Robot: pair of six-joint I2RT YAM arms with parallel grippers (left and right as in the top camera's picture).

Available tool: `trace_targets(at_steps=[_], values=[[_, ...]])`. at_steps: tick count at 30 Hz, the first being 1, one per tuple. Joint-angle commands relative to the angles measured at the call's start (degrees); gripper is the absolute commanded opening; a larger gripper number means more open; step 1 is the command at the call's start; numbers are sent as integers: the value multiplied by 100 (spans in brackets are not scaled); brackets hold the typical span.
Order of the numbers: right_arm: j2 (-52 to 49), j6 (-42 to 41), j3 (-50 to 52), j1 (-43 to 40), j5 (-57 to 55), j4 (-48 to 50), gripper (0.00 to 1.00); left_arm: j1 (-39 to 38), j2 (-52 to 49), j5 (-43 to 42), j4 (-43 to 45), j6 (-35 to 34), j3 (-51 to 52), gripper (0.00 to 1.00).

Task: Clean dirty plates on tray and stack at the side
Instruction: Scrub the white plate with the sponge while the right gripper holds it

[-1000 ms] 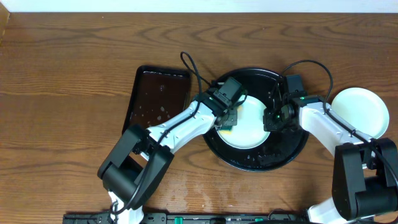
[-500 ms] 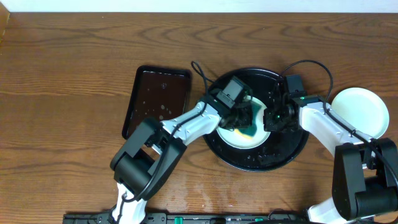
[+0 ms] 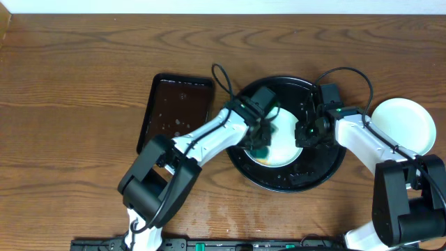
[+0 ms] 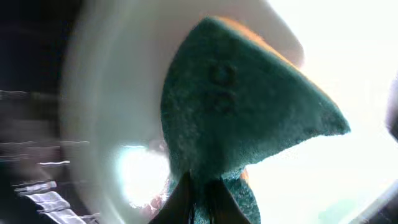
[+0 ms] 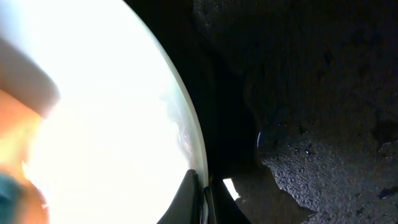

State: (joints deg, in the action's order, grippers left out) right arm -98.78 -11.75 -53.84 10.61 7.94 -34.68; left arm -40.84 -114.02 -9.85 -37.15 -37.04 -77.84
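A pale plate [image 3: 284, 145] lies in the big round black tray [image 3: 317, 171]. My left gripper [image 3: 262, 143] is shut on a green sponge [image 4: 242, 112] with an orange back and presses it on the plate's left part; a small red smear [image 4: 155, 202] shows beside the jaws. My right gripper [image 3: 305, 134] is shut on the plate's right rim [image 5: 196, 168] and holds it. A second white plate [image 3: 404, 125] sits on the table at the far right. A third plate is not distinguishable.
A smaller rectangular dark brown tray [image 3: 175, 108] with wet spots lies left of the black tray. Water drops speckle the black tray's floor [image 5: 311, 93]. Cables arch over both wrists. Wooden table [image 3: 83, 84] all around.
My left gripper has swept the sponge across the plate, out to the middle and back to the lower left. The right gripper and the plate have stayed put.
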Motion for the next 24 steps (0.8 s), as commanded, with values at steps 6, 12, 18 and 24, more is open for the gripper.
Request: trace_targets(at_steps=[6, 12, 18, 24], values=[[-173, 24, 109, 116, -236, -85, 1, 260, -278, 2938, -643, 118, -260, 8], [-173, 24, 109, 116, -236, -79, 1, 225, -387, 780, 164, 114, -258, 7], [-173, 24, 109, 118, -236, -66, 1, 35, -619, -1451, 1060, -33, -258, 7], [-173, 22, 109, 118, -234, -48, 1, -514, -645, -1565, 1220, -26, -258, 7]])
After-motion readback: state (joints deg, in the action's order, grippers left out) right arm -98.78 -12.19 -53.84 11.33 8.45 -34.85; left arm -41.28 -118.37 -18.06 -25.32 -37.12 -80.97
